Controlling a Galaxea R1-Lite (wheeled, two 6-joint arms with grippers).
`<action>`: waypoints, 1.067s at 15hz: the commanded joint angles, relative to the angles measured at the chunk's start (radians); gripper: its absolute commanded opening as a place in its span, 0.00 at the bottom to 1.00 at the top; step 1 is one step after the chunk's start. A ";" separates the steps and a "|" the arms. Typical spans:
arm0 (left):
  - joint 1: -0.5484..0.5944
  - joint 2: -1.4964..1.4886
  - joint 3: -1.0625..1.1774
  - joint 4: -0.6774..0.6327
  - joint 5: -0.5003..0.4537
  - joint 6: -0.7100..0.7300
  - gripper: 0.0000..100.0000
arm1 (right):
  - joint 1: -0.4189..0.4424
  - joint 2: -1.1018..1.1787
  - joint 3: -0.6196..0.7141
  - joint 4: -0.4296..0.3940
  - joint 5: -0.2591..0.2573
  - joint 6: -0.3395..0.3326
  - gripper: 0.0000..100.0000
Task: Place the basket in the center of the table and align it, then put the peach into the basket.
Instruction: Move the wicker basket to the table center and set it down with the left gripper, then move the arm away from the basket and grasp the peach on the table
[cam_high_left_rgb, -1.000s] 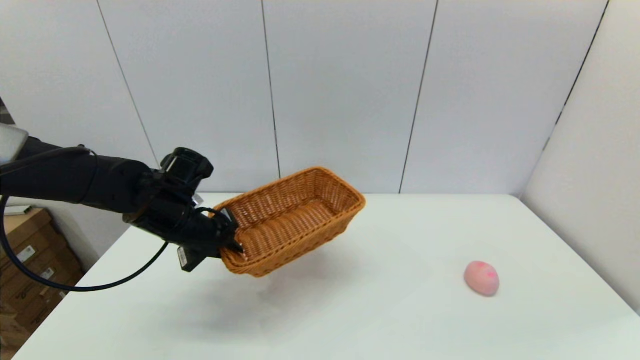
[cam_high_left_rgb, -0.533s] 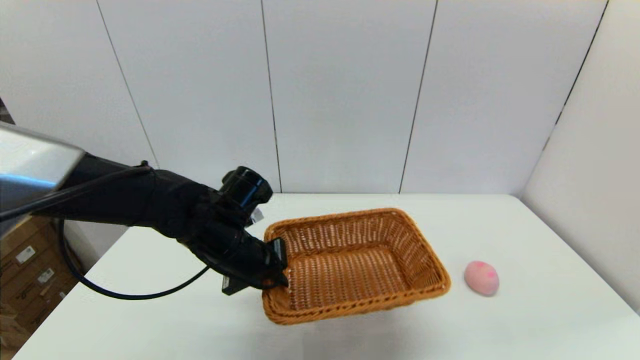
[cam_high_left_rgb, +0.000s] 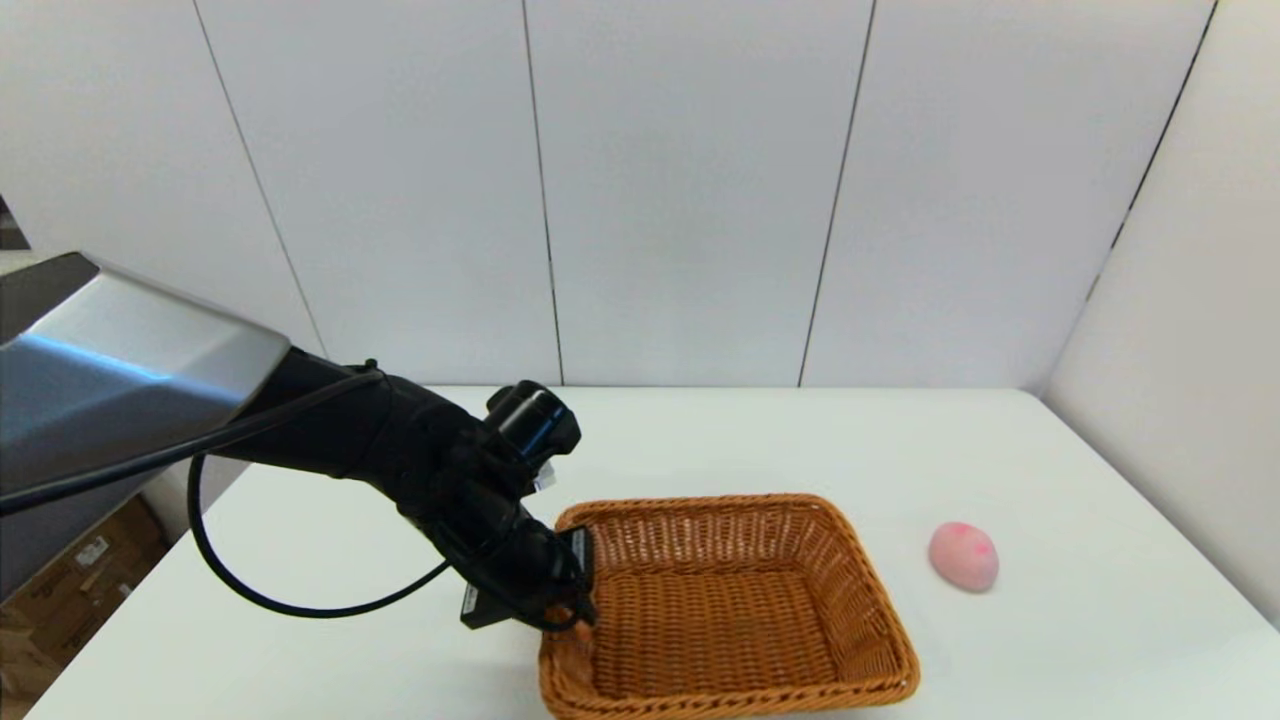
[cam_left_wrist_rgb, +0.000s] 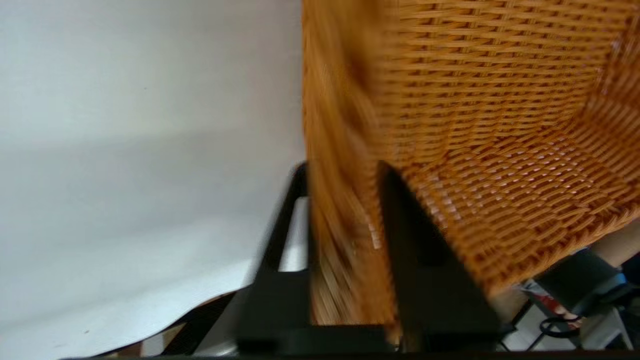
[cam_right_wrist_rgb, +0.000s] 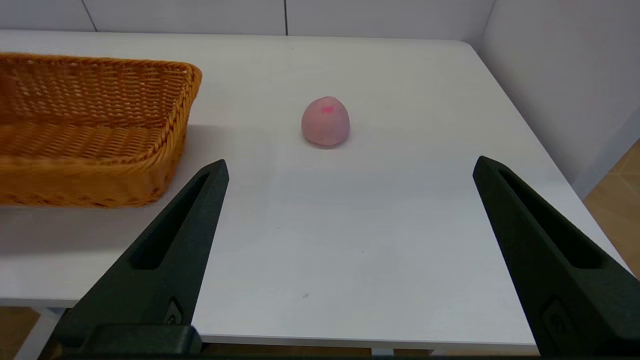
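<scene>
The orange-brown wicker basket (cam_high_left_rgb: 730, 610) sits near the front middle of the white table (cam_high_left_rgb: 700, 440). My left gripper (cam_high_left_rgb: 575, 600) is opening at the basket's left short wall; in the left wrist view its two black fingers (cam_left_wrist_rgb: 425, 260) straddle the woven rim of the basket (cam_left_wrist_rgb: 500, 125). The pale pink peach (cam_high_left_rgb: 963, 556) lies on the table to the right of the basket, apart from it. My right gripper (cam_right_wrist_rgb: 350, 167) stands open off the table's near edge, pointing toward the peach (cam_right_wrist_rgb: 325, 121), with the basket (cam_right_wrist_rgb: 90, 130) off to one side.
White panel walls close the back and right of the table. Cardboard boxes (cam_high_left_rgb: 70, 590) stand on the floor past the table's left edge. Bare tabletop lies behind the basket and around the peach.
The left arm has carried the basket from high at the back left down to the front middle of the table and levelled it. The peach has stayed put.
</scene>
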 joint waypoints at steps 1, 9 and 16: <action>0.010 -0.024 -0.010 0.004 0.019 -0.003 1.00 | 0.001 0.000 0.000 0.001 -0.001 0.000 1.00; 0.442 -0.347 -0.073 0.083 0.096 0.229 1.00 | 0.001 0.000 -0.002 0.001 -0.001 0.001 1.00; 0.519 -0.771 0.126 0.197 0.339 0.304 1.00 | 0.001 0.000 0.000 0.001 -0.001 0.001 1.00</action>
